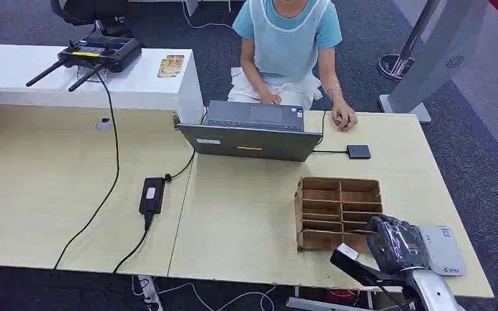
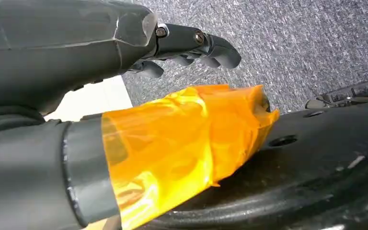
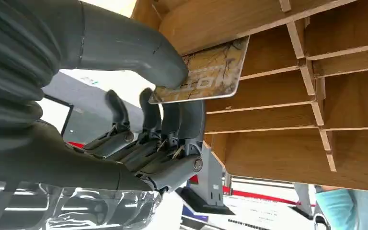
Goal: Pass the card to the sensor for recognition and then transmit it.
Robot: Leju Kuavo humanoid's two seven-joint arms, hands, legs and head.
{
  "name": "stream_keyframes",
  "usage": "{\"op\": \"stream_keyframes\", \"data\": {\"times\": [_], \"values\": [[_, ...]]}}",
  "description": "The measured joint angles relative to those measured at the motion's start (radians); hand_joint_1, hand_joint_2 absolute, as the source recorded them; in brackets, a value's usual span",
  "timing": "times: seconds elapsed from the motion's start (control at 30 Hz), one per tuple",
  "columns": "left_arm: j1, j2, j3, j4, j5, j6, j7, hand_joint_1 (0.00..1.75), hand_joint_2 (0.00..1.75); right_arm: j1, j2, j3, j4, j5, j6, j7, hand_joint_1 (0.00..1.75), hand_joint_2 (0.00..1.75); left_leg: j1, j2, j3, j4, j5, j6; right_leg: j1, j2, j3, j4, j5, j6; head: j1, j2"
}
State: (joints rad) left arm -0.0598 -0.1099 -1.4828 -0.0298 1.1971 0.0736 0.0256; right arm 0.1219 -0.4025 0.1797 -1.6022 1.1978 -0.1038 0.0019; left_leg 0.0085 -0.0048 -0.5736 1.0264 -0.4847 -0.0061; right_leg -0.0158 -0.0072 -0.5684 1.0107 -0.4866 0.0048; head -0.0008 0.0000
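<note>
The right hand (image 1: 397, 243) is down at the near right end of the surface (image 1: 246, 214), pressed up against the near side of the wooden slotted rack (image 1: 339, 212). Close up, its thumb (image 3: 139, 50) and fingers (image 3: 184, 117) are pinching the card (image 3: 203, 72), a patterned brownish one, which sits partly in one of the rack's slots. Just to the right of that hand lies a pale flat device (image 1: 442, 249). The left hand (image 2: 187, 48) hangs over grey carpet with its fingers loosely curled and nothing in them, its thumb wrapped in orange tape. Beyond the rack, a small black sensor pad (image 1: 358, 151) rests on the surface, cabled to the open laptop (image 1: 249, 129). A person in a light blue top (image 1: 288, 39) sits behind the laptop, one hand resting near the pad. Further left, a black power brick (image 1: 152, 194) lies on the surface.
</note>
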Motion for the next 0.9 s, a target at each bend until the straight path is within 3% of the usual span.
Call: {"op": "stream_keyframes", "data": {"times": [0.37,0.6,0.9], "values": [[0.0,0.0,-0.003,0.0,0.008,-0.001,0.0,0.0,0.0,-0.005,-0.003,0.0,0.003,-0.013,0.002,-0.002,1.73,1.75,0.0,0.0,0.0,0.0,0.0,0.0,0.0,0.0,0.0,0.0,0.0,0.0,0.0,0.0],[0.0,0.0,-0.004,0.0,0.02,-0.001,0.0,0.0,0.0,-0.005,0.0,-0.001,-0.007,-0.023,-0.064,-0.035,1.75,1.75,0.0,0.0,0.0,0.0,0.0,0.0,0.0,0.0,0.0,0.0,0.0,0.0,0.0,0.0],[0.0,-0.002,-0.007,0.0,0.035,-0.001,0.0,0.0,0.0,-0.006,0.038,-0.044,-0.055,-0.12,-0.134,-0.141,1.75,1.75,0.0,0.0,0.0,0.0,0.0,0.0,0.0,0.0,0.0,0.0,0.0,0.0,0.0,0.0]]}}
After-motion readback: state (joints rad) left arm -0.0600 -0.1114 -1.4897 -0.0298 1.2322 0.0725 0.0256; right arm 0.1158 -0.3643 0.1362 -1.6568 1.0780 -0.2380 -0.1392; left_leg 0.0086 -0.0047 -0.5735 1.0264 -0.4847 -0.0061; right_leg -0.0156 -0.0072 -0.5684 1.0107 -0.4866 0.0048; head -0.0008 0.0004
